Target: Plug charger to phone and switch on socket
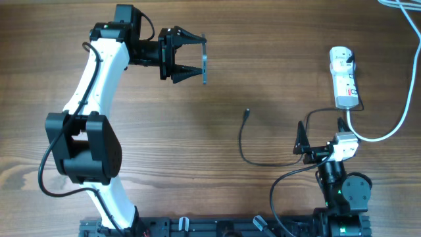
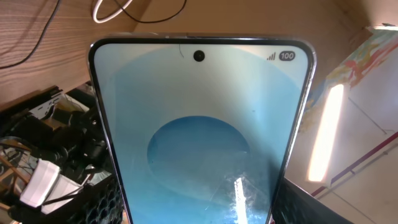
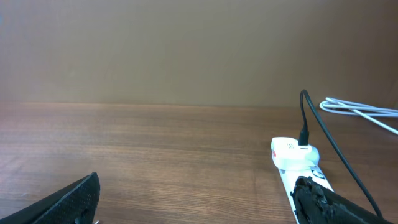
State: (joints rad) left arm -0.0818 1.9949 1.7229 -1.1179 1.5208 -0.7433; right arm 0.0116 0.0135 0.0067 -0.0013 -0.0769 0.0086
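Phone (image 1: 204, 60) sits edge-on between the jaws of the left gripper (image 1: 197, 56), raised over the upper left part of the wooden counter (image 1: 263, 39). From above it shows only as a thin grey strip. In the left wrist view its teal-blue screen fills the picture, with a darker oval in the middle, a small camera hole near the top edge and a silver rim. The left jaws stand fairly wide and clamp the phone by its two long sides.

The charger (image 1: 245, 153) lies on the counter between the two arms. Its small dark connector tip (image 1: 247, 112) rests free on the wood, well apart from the phone. From there the thin black cable curls down, runs right past the right gripper (image 1: 321, 136) and rises to the socket (image 1: 345, 79), where it is plugged in at the far end.

The socket lies lengthwise at the right of the counter, grey end toward the robot, and its thick white lead (image 1: 388, 131) loops off to the right edge. A small red mark shows on it; the switch position seems too small to read.

The right jaws are spread wide with nothing between them, just short of the socket's grey end.
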